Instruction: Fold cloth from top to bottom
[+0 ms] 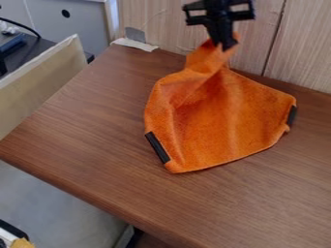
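Orange cloth held up by its top over brown table

The gripper [224, 47] hangs at one o'clock, its fingers closed together on the top end of the orange cloth [226, 118]. This end is lifted; the wide lower part rests on the brown table [97, 145], right of the middle. Behind stands a wooden wall [161, 22], from eleven to two o'clock. A pale board [38, 77] is at ten o'clock, a grey cabinet [71, 31] at eleven.

Soft, fairly bright light casts faint shadows.
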Available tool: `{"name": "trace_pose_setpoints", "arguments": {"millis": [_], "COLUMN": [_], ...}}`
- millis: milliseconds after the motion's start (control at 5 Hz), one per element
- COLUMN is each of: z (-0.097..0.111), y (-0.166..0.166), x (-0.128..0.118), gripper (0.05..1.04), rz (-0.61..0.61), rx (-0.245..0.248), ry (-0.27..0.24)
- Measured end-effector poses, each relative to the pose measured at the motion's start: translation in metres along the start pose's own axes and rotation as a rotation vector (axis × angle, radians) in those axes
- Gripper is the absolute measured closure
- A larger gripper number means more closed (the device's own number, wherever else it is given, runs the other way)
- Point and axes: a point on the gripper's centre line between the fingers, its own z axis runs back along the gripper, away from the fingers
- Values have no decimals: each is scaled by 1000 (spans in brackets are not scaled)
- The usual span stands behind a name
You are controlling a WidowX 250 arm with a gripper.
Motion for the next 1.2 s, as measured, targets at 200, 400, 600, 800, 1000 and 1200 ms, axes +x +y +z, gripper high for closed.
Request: {"name": "trace_pose_setpoints", "arguments": {"millis": [200, 400, 600, 800, 1000, 1200], "z": [-18, -32, -43, -58, -62, -66], "y": [-8, -8, -11, -5, 3, 6], "x": [-17, -33, -44, -59, -63, -66], "gripper": [1024, 1025, 1025, 998, 838, 581], "rz": [-40, -63, -102, -117, -103, -95], "rx": [10, 22, 32, 44, 79, 88], "ry": [55, 96, 122, 160, 163, 163]}}
